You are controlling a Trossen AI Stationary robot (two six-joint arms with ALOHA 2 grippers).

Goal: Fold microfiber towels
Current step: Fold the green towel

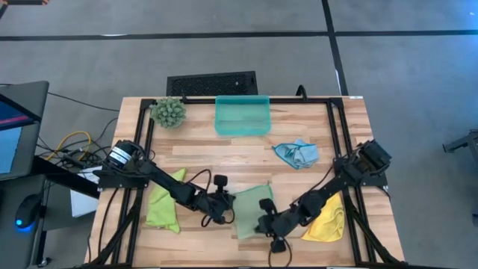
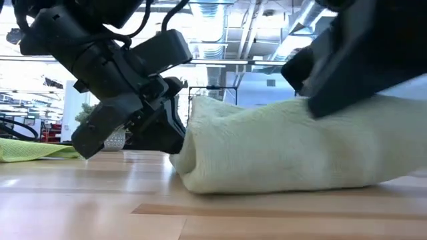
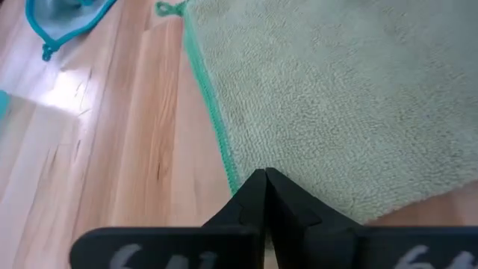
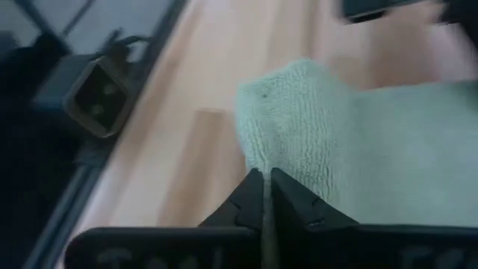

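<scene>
Hands low: left hand (image 1: 222, 203) pinches shut on sage towel (image 1: 250, 211) edge; right hand (image 1: 267, 222) seemingly pinches its fold.

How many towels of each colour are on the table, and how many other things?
Lime green towel: 1
Pale sage green towel: 1
Light blue towel: 1
Yellow towel: 1
Teal tray: 1
Spiky green plant ball: 1
Total: 6

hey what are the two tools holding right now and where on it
Both pinch the pale sage green towel: the left tool at its green-stitched edge, the right tool on a raised fold at its near edge.
</scene>
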